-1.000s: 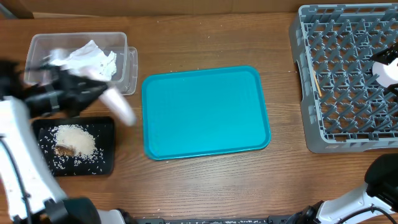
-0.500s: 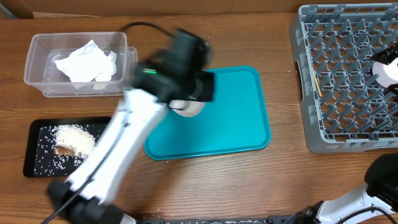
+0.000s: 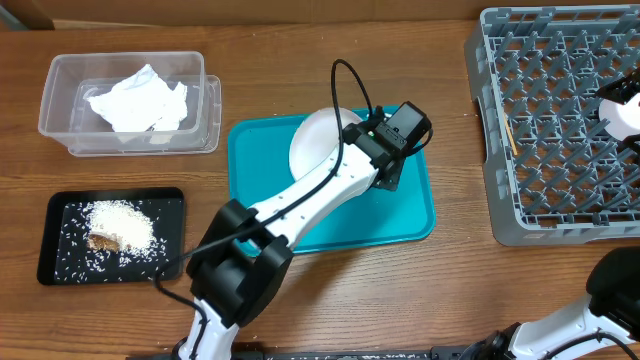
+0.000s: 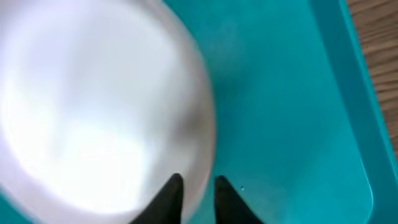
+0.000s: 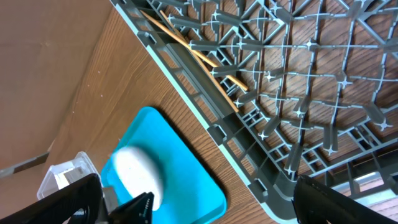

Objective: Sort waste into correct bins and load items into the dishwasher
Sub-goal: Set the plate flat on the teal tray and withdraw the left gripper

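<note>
Overhead: the left gripper [image 3: 360,150] meets a round white dish [image 3: 318,140] on the flat teal serving tray [image 3: 330,215], well apart from the grey plastic dish rack [image 3: 560,130]. Left wrist: jaws narrowly apart astride its rim; whether they pinch cannot be told. The jaws are opening to let go of the dish just brought to the tray. Right wrist: the right gripper [image 5: 221,196] shows jaws wide, empty.

teal tray [image 3: 262,165] | flat, mid-table | wooden table [image 3: 300,60] underneath

White bowl [image 3: 313,140], teal tray [image 3: 265,180], grey rack [image 3: 550,120].
</note>
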